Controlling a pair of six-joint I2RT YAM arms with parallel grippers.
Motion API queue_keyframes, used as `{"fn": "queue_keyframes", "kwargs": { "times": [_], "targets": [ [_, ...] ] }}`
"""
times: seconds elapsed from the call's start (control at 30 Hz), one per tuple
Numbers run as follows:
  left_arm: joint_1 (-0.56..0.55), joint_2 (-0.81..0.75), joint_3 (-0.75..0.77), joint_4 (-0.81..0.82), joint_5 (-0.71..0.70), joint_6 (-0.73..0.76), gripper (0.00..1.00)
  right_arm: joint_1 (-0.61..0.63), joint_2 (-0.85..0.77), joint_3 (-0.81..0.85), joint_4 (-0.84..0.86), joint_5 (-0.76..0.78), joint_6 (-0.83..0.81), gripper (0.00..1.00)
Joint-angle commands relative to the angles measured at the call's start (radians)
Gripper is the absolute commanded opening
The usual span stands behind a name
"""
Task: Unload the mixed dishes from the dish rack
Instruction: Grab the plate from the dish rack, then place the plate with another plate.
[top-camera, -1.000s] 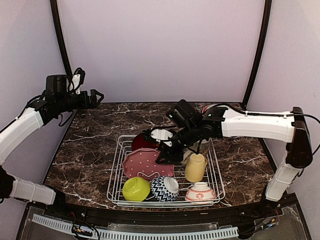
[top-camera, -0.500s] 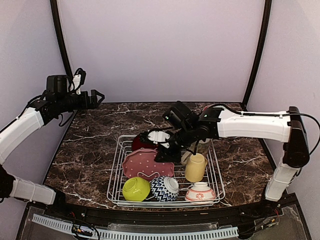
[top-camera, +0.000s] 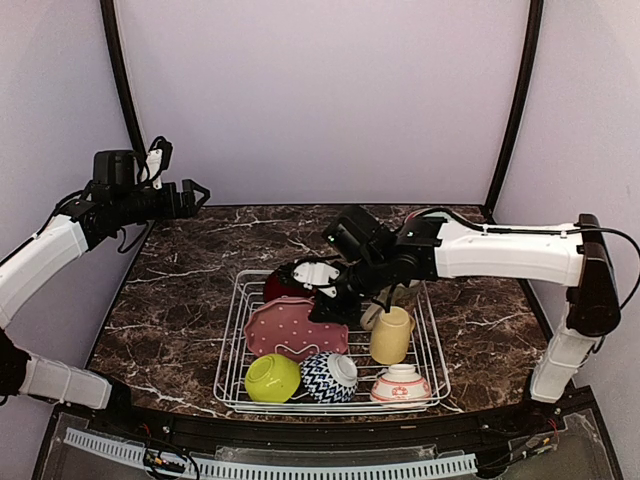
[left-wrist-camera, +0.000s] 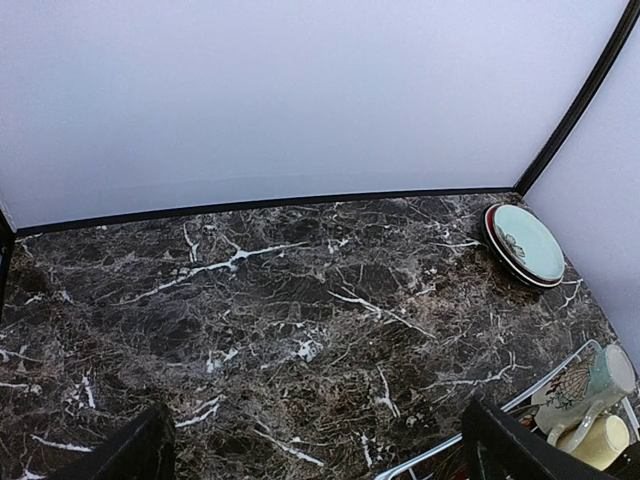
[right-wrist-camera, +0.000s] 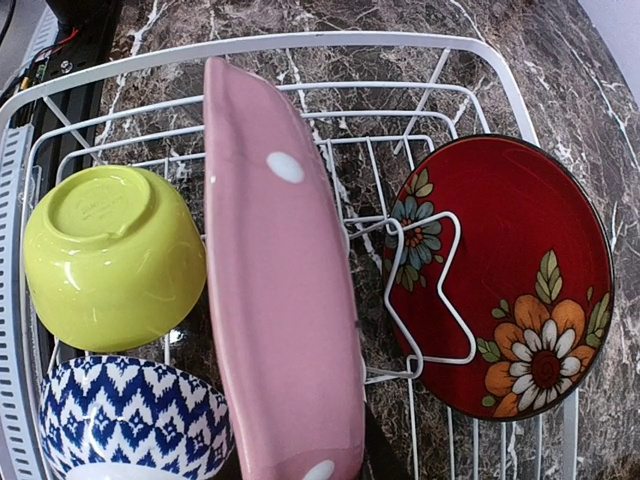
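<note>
Several dishes sit in the white wire rack (right-wrist-camera: 330, 40). Right fingers (top-camera: 328, 306) pinch the rim of the pink dotted plate (right-wrist-camera: 280, 300), which stands on edge. Lime bowl (right-wrist-camera: 110, 255) and navy-zigzag bowl (right-wrist-camera: 125, 425) lie to one side of them, red plate (right-wrist-camera: 510, 280) to the other. Left fingers (left-wrist-camera: 140, 455) are spread above the desk (left-wrist-camera: 250, 320), teal plate (left-wrist-camera: 527, 243) far beyond them.

Robot test booth, enclosed by plain lilac panels (top-camera: 320, 100) framed by black posts (top-camera: 515, 100), marbled tabletop (top-camera: 180, 300) set with a dish rack (top-camera: 438, 345), white robot arms (top-camera: 510, 250) bolted at its near edge
</note>
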Motion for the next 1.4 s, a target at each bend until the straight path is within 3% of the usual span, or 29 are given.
{"fn": "queue_keyframes", "kwargs": {
  "times": [0.0,0.63,0.83,1.03,1.2,1.37],
  "targets": [
    [-0.005,0.002,-0.016,-0.007,0.015,-0.006,0.99,0.032,-0.069,0.023,-0.004,0.012,-0.033,0.00],
    [-0.005,-0.004,-0.016,-0.006,0.016,-0.008,0.99,0.092,-0.243,0.078,0.058,0.211,-0.057,0.00],
    [-0.005,-0.007,-0.019,-0.006,0.012,-0.006,0.99,0.091,-0.344,0.002,0.260,0.328,-0.070,0.00],
    [-0.005,-0.005,-0.018,-0.004,0.014,-0.006,0.99,0.080,-0.433,-0.127,0.613,0.473,-0.078,0.00],
    [-0.005,-0.001,-0.019,-0.005,0.014,-0.007,0.99,-0.044,-0.441,-0.128,0.699,0.475,0.082,0.00],
    [-0.005,-0.002,-0.019,-0.004,0.019,-0.010,0.99,-0.280,-0.463,-0.155,0.738,0.261,0.435,0.00]
  ]
}}
